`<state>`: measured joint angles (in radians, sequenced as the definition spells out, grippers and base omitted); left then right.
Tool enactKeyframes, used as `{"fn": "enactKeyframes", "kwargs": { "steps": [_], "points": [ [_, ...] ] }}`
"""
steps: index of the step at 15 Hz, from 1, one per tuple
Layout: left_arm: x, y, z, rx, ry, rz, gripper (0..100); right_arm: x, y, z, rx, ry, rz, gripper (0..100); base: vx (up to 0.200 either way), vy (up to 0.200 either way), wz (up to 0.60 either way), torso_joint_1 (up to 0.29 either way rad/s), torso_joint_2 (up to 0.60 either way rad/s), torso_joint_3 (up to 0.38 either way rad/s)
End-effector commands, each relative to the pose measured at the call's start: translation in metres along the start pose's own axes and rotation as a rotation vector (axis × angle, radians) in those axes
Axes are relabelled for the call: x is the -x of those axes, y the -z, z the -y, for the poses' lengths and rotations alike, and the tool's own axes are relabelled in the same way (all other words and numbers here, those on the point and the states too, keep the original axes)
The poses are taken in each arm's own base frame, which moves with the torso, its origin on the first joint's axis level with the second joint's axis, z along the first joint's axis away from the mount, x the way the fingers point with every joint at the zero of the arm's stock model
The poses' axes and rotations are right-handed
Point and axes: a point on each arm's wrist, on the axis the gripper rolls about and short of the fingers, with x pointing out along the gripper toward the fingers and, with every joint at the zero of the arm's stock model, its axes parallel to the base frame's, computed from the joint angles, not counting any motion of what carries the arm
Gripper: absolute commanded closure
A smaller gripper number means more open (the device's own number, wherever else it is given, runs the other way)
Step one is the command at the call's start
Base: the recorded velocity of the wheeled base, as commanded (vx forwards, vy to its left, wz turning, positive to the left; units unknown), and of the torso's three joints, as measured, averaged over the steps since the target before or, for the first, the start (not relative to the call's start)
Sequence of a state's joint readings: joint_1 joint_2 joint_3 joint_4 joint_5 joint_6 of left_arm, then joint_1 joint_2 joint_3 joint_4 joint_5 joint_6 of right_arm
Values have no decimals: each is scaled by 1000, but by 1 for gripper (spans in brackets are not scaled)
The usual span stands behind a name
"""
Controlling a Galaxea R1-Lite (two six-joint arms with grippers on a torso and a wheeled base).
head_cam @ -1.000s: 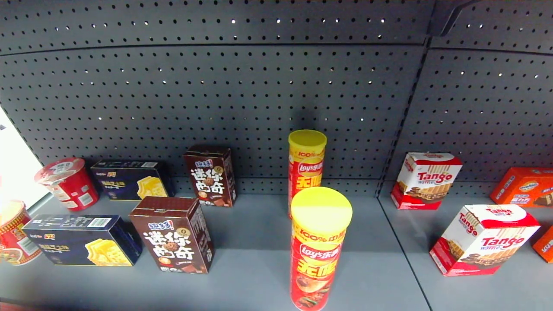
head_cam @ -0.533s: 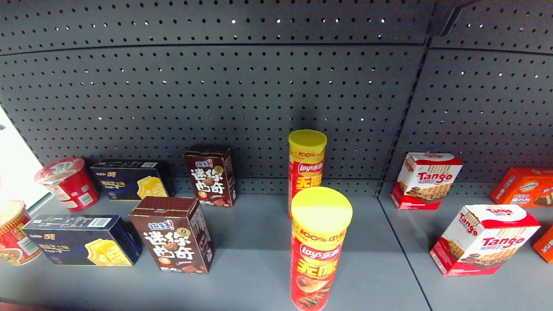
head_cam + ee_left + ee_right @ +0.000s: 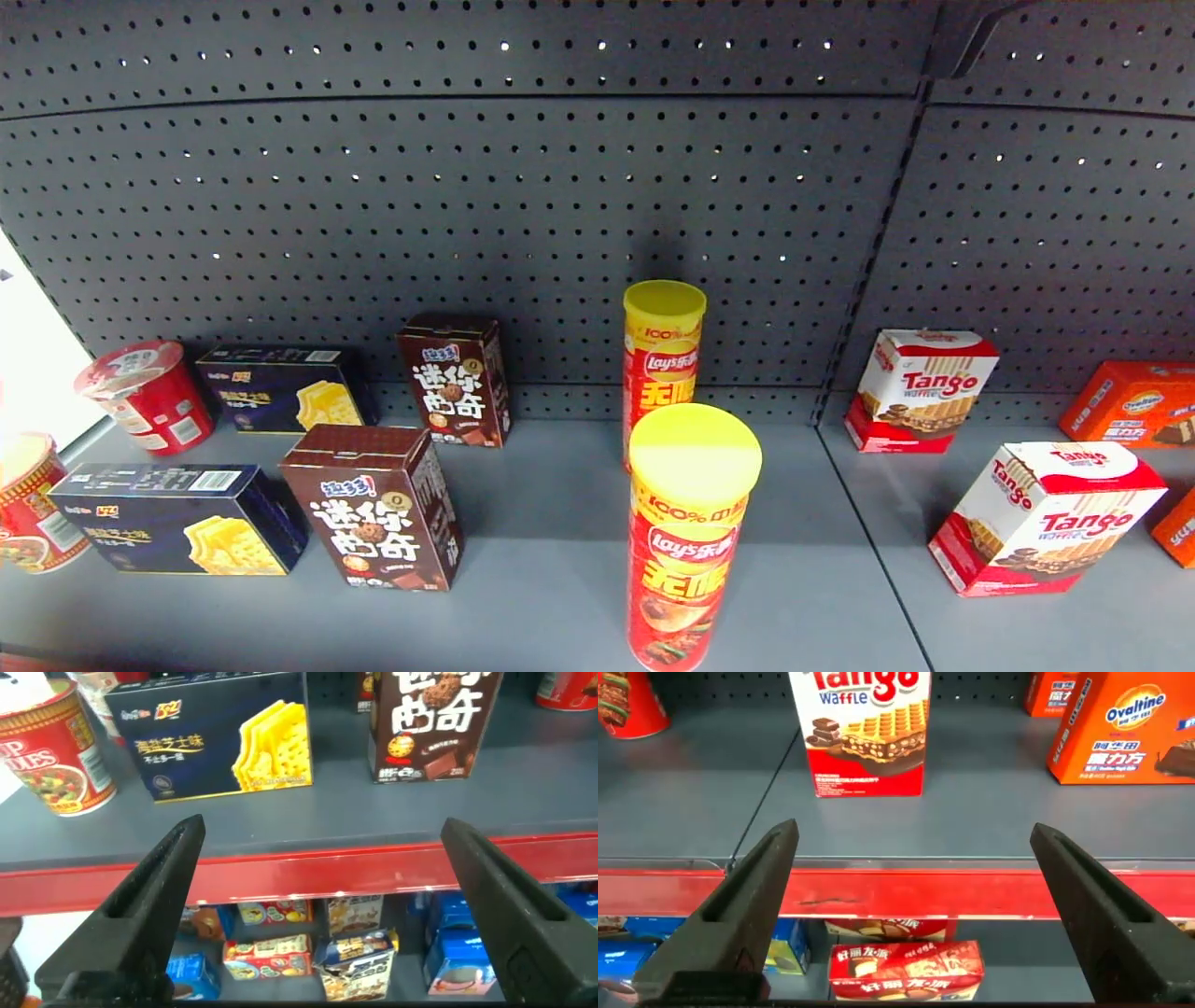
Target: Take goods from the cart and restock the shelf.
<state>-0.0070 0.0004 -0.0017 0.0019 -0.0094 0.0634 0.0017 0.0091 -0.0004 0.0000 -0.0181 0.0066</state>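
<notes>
Left claw [image 3: 322, 831] and right claw [image 3: 912, 833] both hang spread wide and empty just before the shelf [image 3: 560, 579], where goods like the chip can [image 3: 691, 532] stand. Seemingly between picks; next calls for fetching another item from the cart

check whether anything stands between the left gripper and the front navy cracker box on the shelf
Nothing visible does. The left gripper is open before the shelf's red edge, with bare shelf up to the navy cracker box. The noodle cup and brown box flank it.
</notes>
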Motion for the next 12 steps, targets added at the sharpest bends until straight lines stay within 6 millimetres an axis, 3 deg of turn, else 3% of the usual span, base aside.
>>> {"fn": "enactKeyframes", "kwargs": {
  "steps": [1,12],
  "points": [
    [0,0,0,2,-10,0,0,1,0,0,-1,0,12,0,0,0,0,0,0,0],
    [0,0,0,59,-6,2,0,1,0,0,-1,-1,15,0,0,0,0,0,0,0]
  ]
}}
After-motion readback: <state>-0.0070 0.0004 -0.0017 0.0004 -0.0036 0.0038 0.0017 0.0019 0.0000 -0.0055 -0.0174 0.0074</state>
